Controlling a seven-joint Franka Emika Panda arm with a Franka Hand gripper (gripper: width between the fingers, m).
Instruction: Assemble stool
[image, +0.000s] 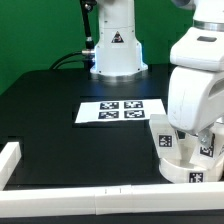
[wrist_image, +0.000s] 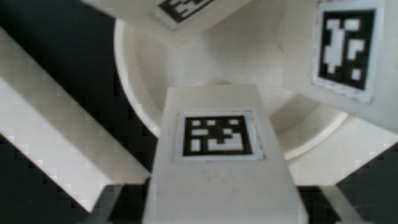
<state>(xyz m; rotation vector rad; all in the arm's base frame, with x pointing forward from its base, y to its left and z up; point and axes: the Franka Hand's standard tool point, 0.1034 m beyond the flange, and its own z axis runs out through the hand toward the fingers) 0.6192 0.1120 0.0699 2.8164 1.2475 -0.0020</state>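
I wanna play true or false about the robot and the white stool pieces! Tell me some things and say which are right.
1. The flat marker board with four tags lies on the black table. True.
2. The round seat is red. False: it is white.
3. In the wrist view, a white leg with a black-and-white tag sits between the fingers. True.
4. The robot's gripper is far from the stool parts, over the marker board. False: it is right at the parts, near the exterior view's right corner.
5. A white rail runs along the table's edge. True.
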